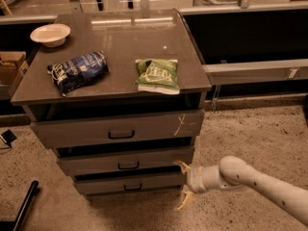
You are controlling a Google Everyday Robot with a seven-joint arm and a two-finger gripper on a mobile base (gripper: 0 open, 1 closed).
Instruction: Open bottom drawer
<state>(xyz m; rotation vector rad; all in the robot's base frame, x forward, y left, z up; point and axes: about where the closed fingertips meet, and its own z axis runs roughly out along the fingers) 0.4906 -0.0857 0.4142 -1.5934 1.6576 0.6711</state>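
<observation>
The bottom drawer [115,183] is the lowest and smallest grey front of the cabinet, with a small dark centre pull handle [132,187]. It sits nearly flush, below the mid-sized drawer [126,160] and the wide top drawer [120,128] with a white scratch. My gripper [184,184] reaches in from the right on a white arm. It is open, with one pale finger [183,166] near the bottom drawer's upper right corner and the other [184,201] below it, by the drawer's right end. It holds nothing.
On the cabinet top [125,37] lie a white bowl [50,34], a blue chip bag [77,71] and a green chip bag [157,74]. A dark counter with a grey ledge [255,71] runs to the right. A black rod [24,206] lies on the speckled floor at left.
</observation>
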